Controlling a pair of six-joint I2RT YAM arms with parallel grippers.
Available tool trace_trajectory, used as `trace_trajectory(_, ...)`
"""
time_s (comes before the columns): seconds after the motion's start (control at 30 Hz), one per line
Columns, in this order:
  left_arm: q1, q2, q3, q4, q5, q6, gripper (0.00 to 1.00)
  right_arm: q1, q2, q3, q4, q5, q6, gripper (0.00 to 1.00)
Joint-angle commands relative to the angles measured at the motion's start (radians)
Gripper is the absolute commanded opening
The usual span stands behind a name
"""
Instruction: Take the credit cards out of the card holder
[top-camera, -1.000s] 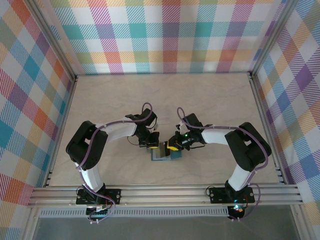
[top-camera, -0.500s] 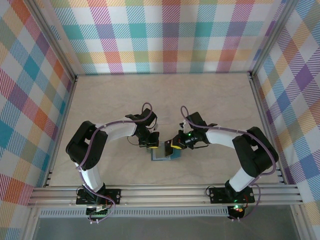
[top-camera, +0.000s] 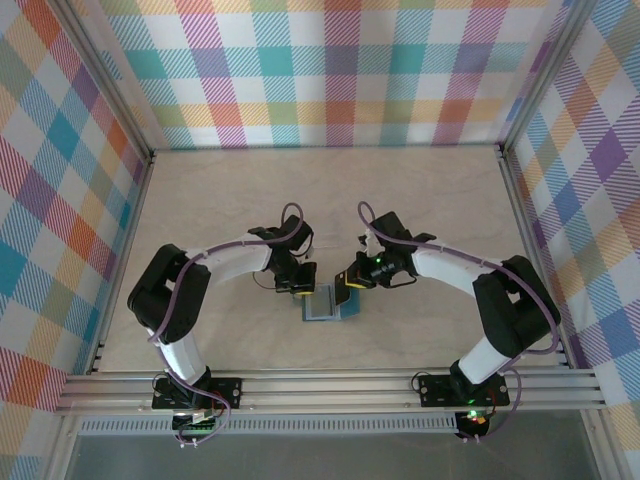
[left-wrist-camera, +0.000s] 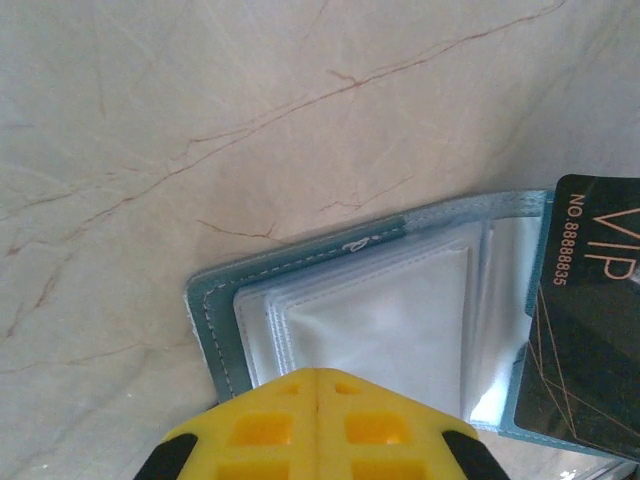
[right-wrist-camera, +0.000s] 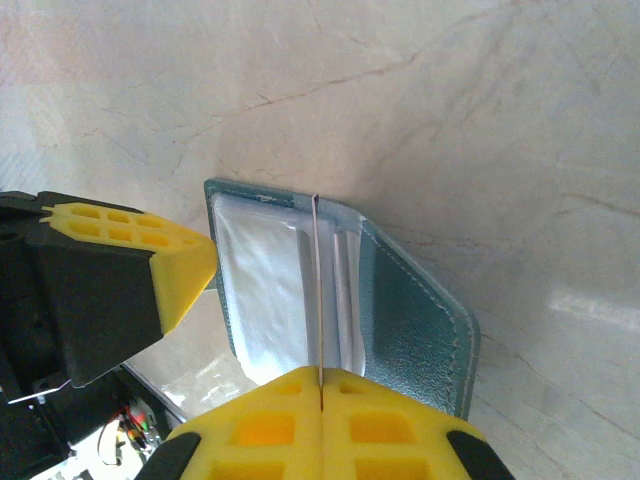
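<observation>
This is a robotics lab test cell. A pale marble-patterned table (top-camera: 420, 200) sits boxed in by an aluminium extrusion frame (top-camera: 320, 388), hung on three sides with bright plaid backdrop panels (top-camera: 330, 70). A white, black-jointed left arm (top-camera: 215, 265) and right arm (top-camera: 460, 275) are bolted to that frame at the near edge.

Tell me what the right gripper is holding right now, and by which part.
The right gripper is pinching a dark credit card by the edge nearest its fingers, with the card over the open card holder.
</observation>
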Motion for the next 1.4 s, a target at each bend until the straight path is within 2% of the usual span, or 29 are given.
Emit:
trace_trajectory(0.0,0.005,-0.057,0.035,-0.035,-0.05,0.002,0.02,-0.006,-0.025,0.071,-0.105,0.046,-0.135,0.02)
trace_trajectory(0.23,0.035,-0.089,-0.001,-0.029,-0.074,-0.014,0.03,-0.007,0.026,0.21,-0.227,0.107,-0.41,0.0)
trace_trajectory(0.37,0.038,-0.099,-0.027,-0.02,-0.074,-0.03,0.03,-0.005,0.055,0.29,-0.259,0.09,-0.622,0.0)
trace_trajectory(0.57,0.037,-0.135,-0.065,-0.019,-0.097,-0.04,0.03,-0.005,0.142,0.477,-0.395,0.186,-0.952,0.0)
trace_trajectory(0.77,0.037,-0.166,-0.074,-0.055,-0.15,-0.032,0.03,-0.004,0.198,0.606,-0.406,0.242,-1.228,0.0)
trace_trajectory(1.03,0.051,-0.222,-0.098,-0.104,-0.216,-0.021,0.03,0.001,0.34,0.844,-0.526,0.262,-1.479,0.0)
trace_trajectory(1.37,0.112,-0.315,-0.171,-0.124,-0.217,-0.026,0.04,0.029,0.554,1.16,-0.716,0.268,-1.638,0.0)
